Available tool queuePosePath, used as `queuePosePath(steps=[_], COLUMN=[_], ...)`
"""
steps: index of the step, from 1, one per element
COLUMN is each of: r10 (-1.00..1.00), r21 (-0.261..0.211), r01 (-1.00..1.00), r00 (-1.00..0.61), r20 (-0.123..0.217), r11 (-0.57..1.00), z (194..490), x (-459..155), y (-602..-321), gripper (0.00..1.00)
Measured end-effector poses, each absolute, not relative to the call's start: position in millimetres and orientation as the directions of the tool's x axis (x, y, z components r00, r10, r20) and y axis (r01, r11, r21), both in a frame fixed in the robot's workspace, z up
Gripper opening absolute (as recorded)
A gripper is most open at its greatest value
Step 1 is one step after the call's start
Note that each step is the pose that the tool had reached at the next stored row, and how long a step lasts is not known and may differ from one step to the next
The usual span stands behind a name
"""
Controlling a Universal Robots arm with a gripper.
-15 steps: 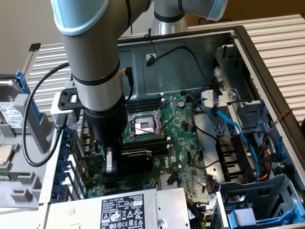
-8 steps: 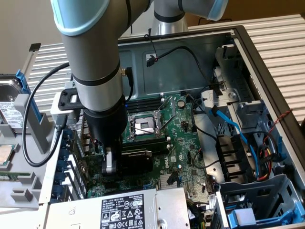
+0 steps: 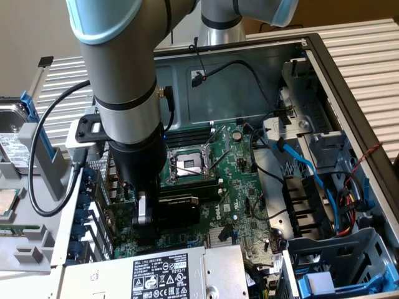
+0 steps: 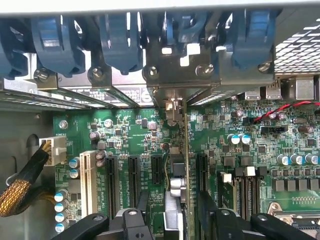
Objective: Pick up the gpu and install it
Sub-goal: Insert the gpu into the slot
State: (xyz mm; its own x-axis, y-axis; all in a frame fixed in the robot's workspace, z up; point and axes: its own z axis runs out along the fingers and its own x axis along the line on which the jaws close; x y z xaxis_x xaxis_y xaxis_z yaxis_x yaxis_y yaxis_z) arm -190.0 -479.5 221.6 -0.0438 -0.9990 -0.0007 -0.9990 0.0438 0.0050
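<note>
Hand: you see the hand [image 3: 163, 215] down inside the open computer case [image 3: 349, 93], low over the motherboard [image 3: 240, 187]; in the wrist view its dark fingers [image 4: 95, 225] stand apart on either side of the card, not pressing it.
Gpu: the gpu [image 3: 177, 205] stands on edge in a motherboard slot, its black heatsink facing the exterior view's front, right at the hand.
Wrist view: you look along the thin edge of the gpu [image 4: 181, 165], which runs up to a metal bracket [image 4: 172, 107] at the case's rear wall, below a row of blue slot clips [image 4: 117, 42]. Black expansion slots [image 4: 134, 175] lie on both sides, and a white connector [image 4: 54, 148] with a braided cable [image 4: 20, 192] sits beyond them.
Exterior view: you get the CPU socket [image 3: 190, 163], blue data cables [image 3: 312, 171] and the grey power supply [image 3: 159, 274] in front.
Writing: the power supply carries a black label [image 3: 163, 278] with white marks, too small for you to read.
Worktop: slatted metal worktop [image 3: 358, 37] under the case.
</note>
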Motion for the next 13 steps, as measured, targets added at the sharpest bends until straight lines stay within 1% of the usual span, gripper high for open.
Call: queuePosePath(steps=[13], r10=[-0.999], r21=[0.005], r01=[-0.999], r00=[-0.044], r20=[0.0], r11=[0.044], z=[222.8], x=[-190.1], y=[-479.5], gripper=[0.51])
